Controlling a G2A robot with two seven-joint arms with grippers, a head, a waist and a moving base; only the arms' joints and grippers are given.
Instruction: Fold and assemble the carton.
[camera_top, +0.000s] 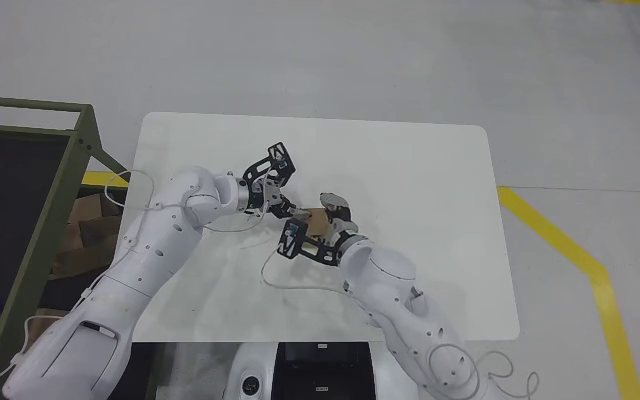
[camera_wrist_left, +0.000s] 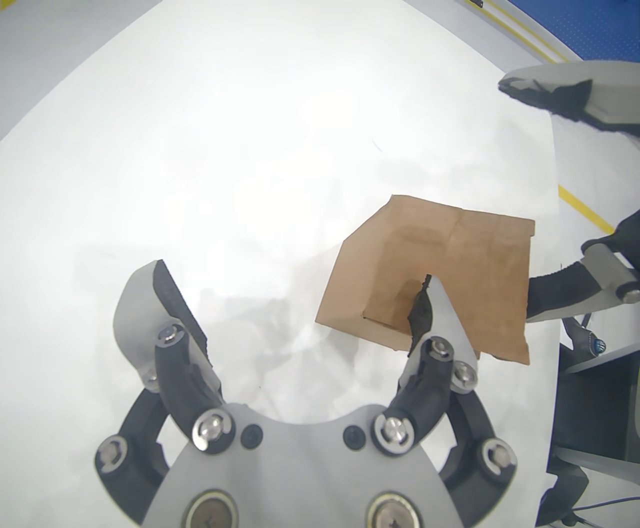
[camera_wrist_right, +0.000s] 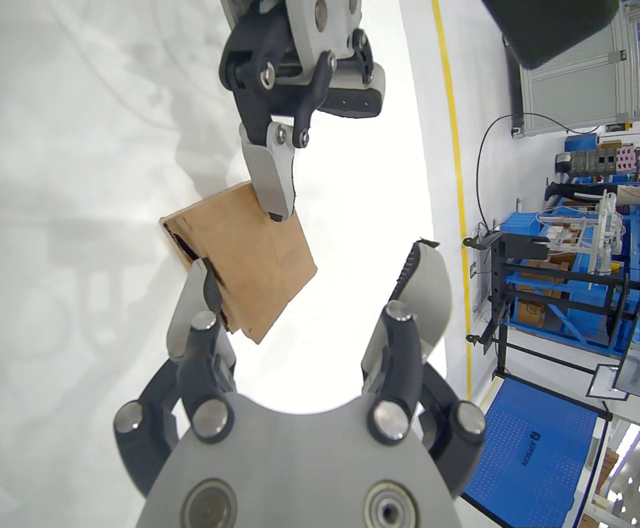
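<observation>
A small brown carton (camera_top: 316, 221) is seen held up above the middle of the white worktop (camera_top: 430, 170). It is partly folded with one end left open, and its inside is too dark to be made out. The left claw (camera_wrist_left: 297, 282) is spread apart, with one finger (camera_wrist_left: 442, 310) touching the carton. The right claw (camera_wrist_right: 312, 260) is likewise spread, with one finger (camera_wrist_right: 192, 295) set against the open end.

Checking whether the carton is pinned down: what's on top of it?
A finger of the left gripper rests on top of the carton; a finger of the right gripper touches its open edge. Both grippers are open. Its underside and inside are covered.
</observation>
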